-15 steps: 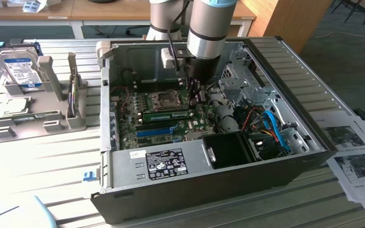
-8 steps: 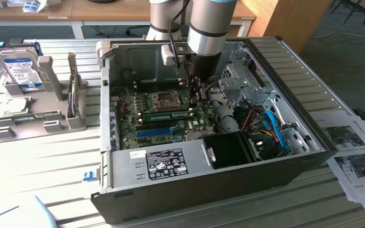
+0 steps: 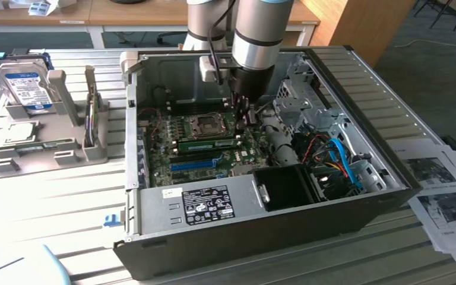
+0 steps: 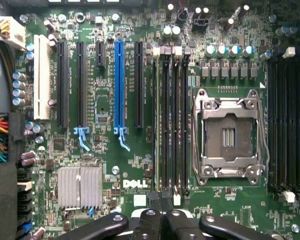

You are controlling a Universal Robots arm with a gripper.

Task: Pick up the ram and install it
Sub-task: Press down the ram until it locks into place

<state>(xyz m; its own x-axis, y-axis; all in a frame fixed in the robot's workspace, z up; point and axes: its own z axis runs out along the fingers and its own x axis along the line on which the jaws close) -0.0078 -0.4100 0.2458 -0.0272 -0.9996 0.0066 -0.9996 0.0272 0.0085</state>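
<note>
Black metal gripper (image 4: 161,202), pressed together, pinches the thin ram (image 4: 157,125) edge-on over the green motherboard (image 4: 110,165).

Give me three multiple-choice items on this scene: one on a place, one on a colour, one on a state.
1. The boxy hard drive with blue-white label stands:
A) in the grey plastic holder beside the black computer case
B) inside the case
C) on the floor

2. The green motherboard's brightest-coloured long slot is:
A) red
B) blue
C) yellow

3. The metal-framed processor socket is:
A) empty
B) under a fan
C) taped over

Key: A, it stands upright in the holder; B, blue among black slots; A, bare contacts show.
</note>
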